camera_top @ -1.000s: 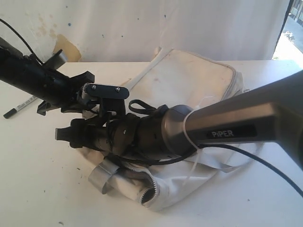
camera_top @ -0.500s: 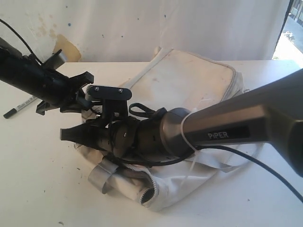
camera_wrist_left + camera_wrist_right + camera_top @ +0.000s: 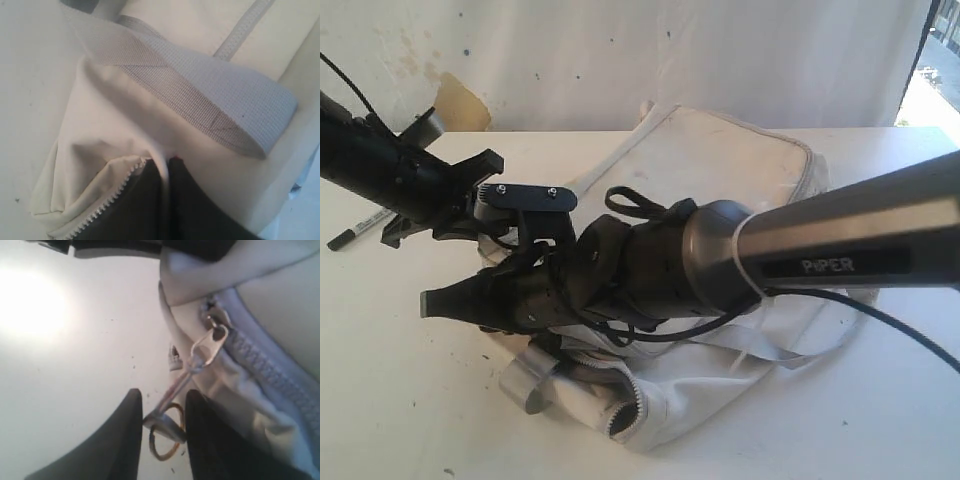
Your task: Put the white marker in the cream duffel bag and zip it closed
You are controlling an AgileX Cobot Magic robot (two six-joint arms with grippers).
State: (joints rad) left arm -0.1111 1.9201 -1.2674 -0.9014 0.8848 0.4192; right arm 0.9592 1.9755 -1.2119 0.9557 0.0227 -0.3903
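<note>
The cream duffel bag (image 3: 720, 170) lies in the middle of the white table. Far off to its left on the table lies the white marker (image 3: 360, 225), black cap toward the front, outside the bag. My left gripper (image 3: 470, 205) is at the bag's left end; in the left wrist view it (image 3: 166, 200) is shut on a fold of cream fabric beside the zipper teeth (image 3: 105, 210). My right gripper (image 3: 432, 300) reaches across the bag and is shut on the metal zipper pull (image 3: 192, 365) with its ring (image 3: 167, 437).
A grey webbing strap (image 3: 200, 95) loops over the bag's end, and the same loop (image 3: 525, 385) hangs toward the table front. A black cable (image 3: 880, 340) trails from the right arm. A brown scrap (image 3: 460, 100) leans on the back wall.
My right gripper has moved left and closed on the zipper pull. The left arm shifted slightly left, and the bag's near end slid left with them.
</note>
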